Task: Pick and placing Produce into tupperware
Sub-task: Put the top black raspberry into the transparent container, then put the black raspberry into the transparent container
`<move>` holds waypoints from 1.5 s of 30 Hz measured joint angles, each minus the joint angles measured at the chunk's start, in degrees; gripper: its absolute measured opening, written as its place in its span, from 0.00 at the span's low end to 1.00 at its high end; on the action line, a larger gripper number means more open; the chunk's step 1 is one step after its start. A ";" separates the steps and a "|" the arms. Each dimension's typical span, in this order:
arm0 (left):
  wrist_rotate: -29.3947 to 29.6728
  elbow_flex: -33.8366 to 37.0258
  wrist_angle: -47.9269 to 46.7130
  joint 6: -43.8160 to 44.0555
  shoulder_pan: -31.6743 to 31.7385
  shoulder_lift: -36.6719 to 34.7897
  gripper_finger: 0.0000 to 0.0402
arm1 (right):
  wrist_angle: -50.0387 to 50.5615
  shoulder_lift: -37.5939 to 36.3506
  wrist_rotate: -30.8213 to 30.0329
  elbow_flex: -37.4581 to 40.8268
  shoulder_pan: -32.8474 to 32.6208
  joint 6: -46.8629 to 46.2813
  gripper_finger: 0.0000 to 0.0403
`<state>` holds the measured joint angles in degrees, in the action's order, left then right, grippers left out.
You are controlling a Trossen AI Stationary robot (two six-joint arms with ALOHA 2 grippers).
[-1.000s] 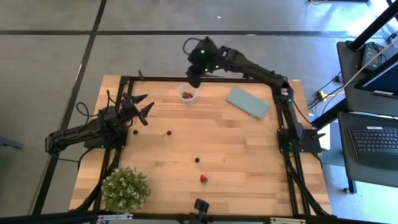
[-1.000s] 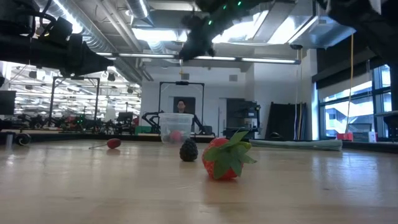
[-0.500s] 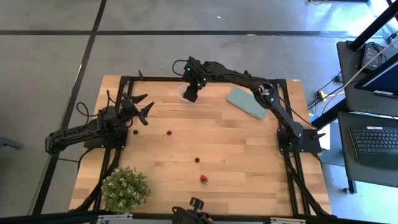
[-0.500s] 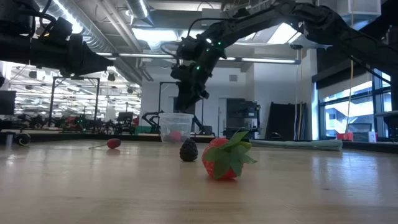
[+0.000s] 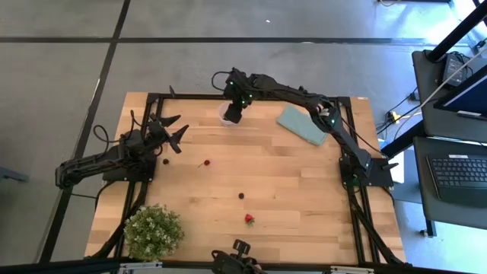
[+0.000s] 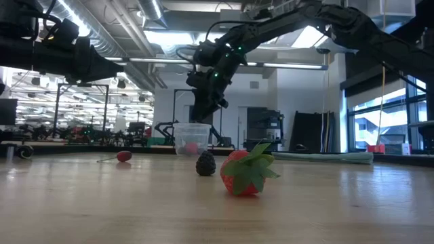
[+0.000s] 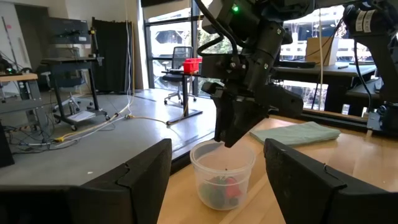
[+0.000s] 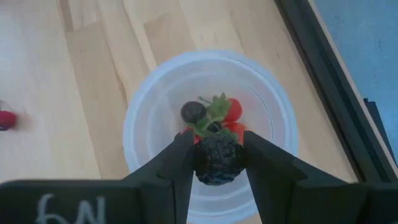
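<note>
While my left gripper [image 5: 173, 131] waits spread open at the table's left side, I see the right gripper [image 8: 217, 163] pinching a dark blackberry [image 8: 217, 159] directly above the tupperware [image 8: 267, 112], where red and dark produce [image 8: 231, 111] lies

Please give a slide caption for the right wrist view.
Right gripper holds a blackberry above the clear cup.

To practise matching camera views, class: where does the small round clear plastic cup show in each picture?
High view: the small round clear plastic cup sits at the table's far edge, mostly hidden under the right gripper.
Low view: centre background.
Left wrist view: lower centre.
Right wrist view: centre.
Shared landmark: the right gripper directly above it.
</note>
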<state>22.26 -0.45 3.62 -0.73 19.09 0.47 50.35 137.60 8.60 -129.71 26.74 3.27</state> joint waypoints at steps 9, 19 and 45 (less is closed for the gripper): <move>0.00 0.02 0.00 0.02 0.02 0.00 0.62 | -0.66 0.00 -0.13 0.02 -0.02 -0.02 0.34; -0.01 0.00 0.00 0.06 0.01 0.00 0.62 | -2.20 -0.02 -0.13 0.02 -0.02 1.79 0.35; -0.02 0.00 0.00 0.05 0.02 0.00 0.62 | 5.83 -14.56 18.25 -4.04 -3.71 7.94 0.59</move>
<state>22.24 -0.44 3.62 -0.68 19.11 0.47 56.17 123.04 26.85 -133.75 23.03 11.21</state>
